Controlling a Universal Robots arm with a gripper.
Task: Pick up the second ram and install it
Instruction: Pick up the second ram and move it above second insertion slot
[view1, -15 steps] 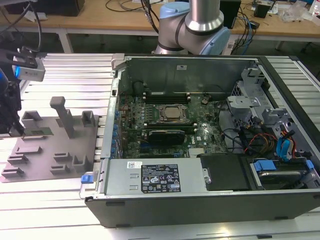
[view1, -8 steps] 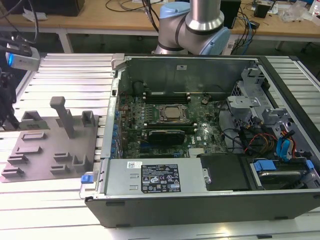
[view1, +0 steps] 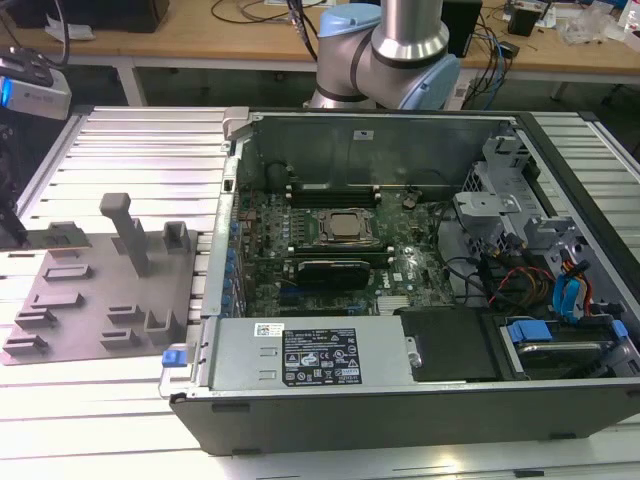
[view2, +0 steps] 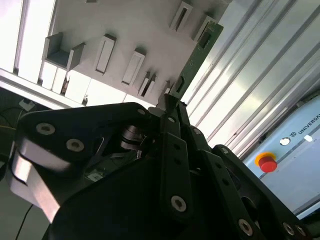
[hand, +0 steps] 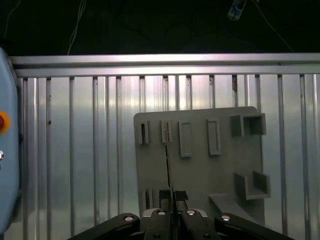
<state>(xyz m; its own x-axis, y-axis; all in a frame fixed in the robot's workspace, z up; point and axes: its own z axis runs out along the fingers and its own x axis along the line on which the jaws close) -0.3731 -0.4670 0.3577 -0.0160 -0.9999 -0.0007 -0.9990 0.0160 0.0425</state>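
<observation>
While it grips the second ram (view2: 196, 57), claw (view2: 169, 102) nearly closed, grey holder tray (view2: 135, 25) beyond.

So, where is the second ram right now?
In both wrist views the second ram sits between the fingers of the gripper, with the grey holder tray just behind it.

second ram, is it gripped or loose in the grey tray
Gripped: in both wrist views the gripper is shut on the middle of the second ram, over the grey tray. Clear of its slots: cannot tell.
</observation>
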